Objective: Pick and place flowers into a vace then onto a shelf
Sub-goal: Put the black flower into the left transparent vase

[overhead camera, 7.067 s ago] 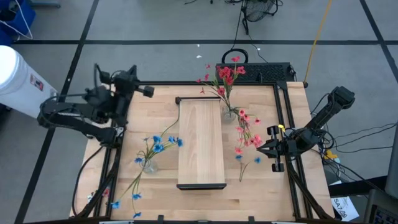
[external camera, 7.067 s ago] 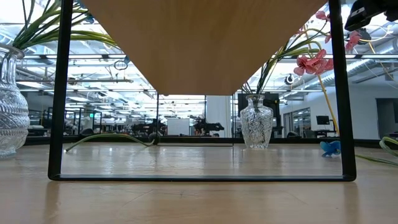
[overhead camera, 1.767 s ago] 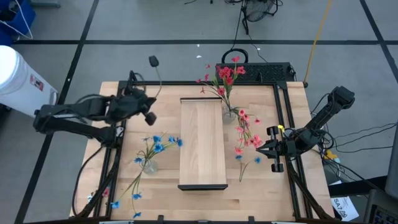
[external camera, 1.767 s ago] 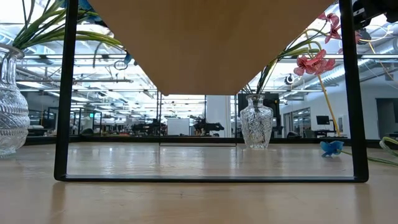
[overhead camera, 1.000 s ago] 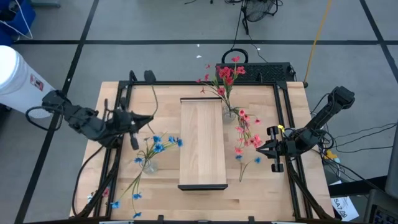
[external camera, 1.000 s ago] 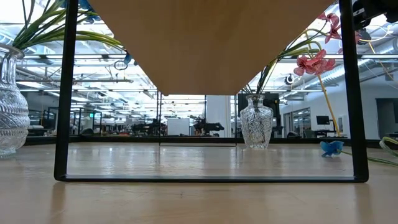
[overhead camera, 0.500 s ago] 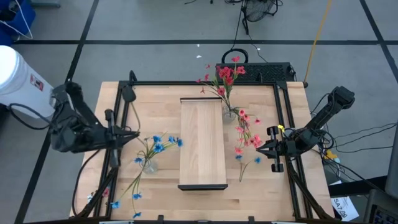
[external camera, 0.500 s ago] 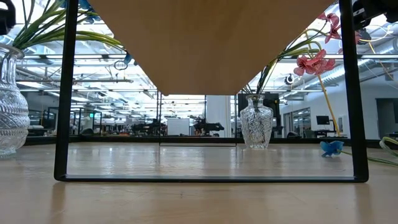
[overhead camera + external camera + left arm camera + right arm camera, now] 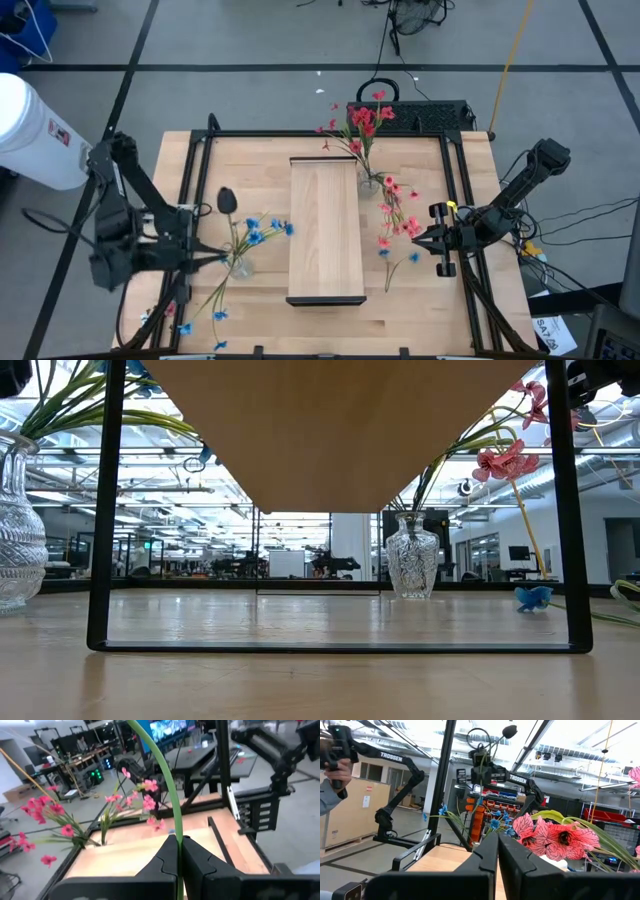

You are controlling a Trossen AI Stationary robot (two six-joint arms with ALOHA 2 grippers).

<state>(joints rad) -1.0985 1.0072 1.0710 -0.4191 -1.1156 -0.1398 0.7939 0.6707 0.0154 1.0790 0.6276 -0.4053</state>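
Observation:
My left gripper (image 9: 222,257) is shut on a thin green stem (image 9: 167,795) with a dark oval tip (image 9: 228,200), beside the glass vase (image 9: 240,265) of blue flowers (image 9: 255,232) near the table's left side. My right gripper (image 9: 419,238) stays at the right edge, shut and empty beside a pink flower spray (image 9: 398,215); its blossoms (image 9: 555,837) show close beside my fingers. The pale wood shelf (image 9: 324,230) stands on black legs (image 9: 104,510) mid-table. A second glass vase (image 9: 368,182) with red flowers (image 9: 362,118) stands by the shelf's far right corner. My left gripper pinches the green stem (image 9: 178,836) between its two fingers, which lie level across it from the table's left. The stem rises above the fingers, with its dark tip on top. My right gripper holds nothing. The blossoms (image 9: 505,460) stand well above the tabletop.
Loose blue-blossom sprays (image 9: 200,315) lie near the table's near-left corner, and two blue blossoms lie by the right gripper. The black frame rails (image 9: 190,170) run along both table sides. A person's hand (image 9: 332,755) shows beyond the table.
My left arm has swung back toward the table's near edge, carrying the shut gripper from beside the shelf's far-left part to the blue-flower vase. The stem has since been picked up and is upright in the hold. My right arm has kept still.

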